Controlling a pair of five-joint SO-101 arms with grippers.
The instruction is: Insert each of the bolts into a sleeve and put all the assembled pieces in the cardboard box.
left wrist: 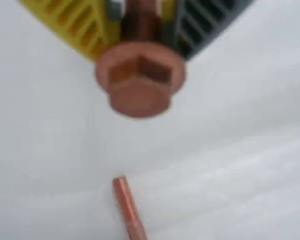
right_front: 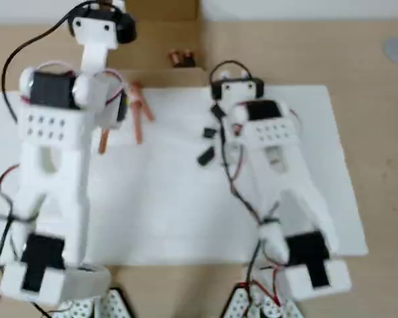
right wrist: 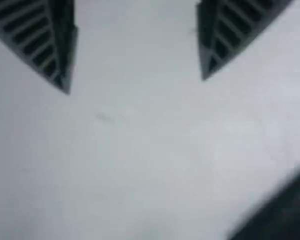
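Bolt (left wrist: 140,80) sits pinched in your left gripper (left wrist: 142,27) over the white sheet (left wrist: 250,165) near its far edge; your right gripper (right wrist: 135,80) hangs with fingers spread

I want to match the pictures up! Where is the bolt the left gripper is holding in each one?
High view: the bolt hangs under the left gripper, left of centre.
Left wrist view: top middle, hex head facing the camera.
Right wrist view: the right gripper, open, above the white sheet.
Shared landmark: the white sheet.
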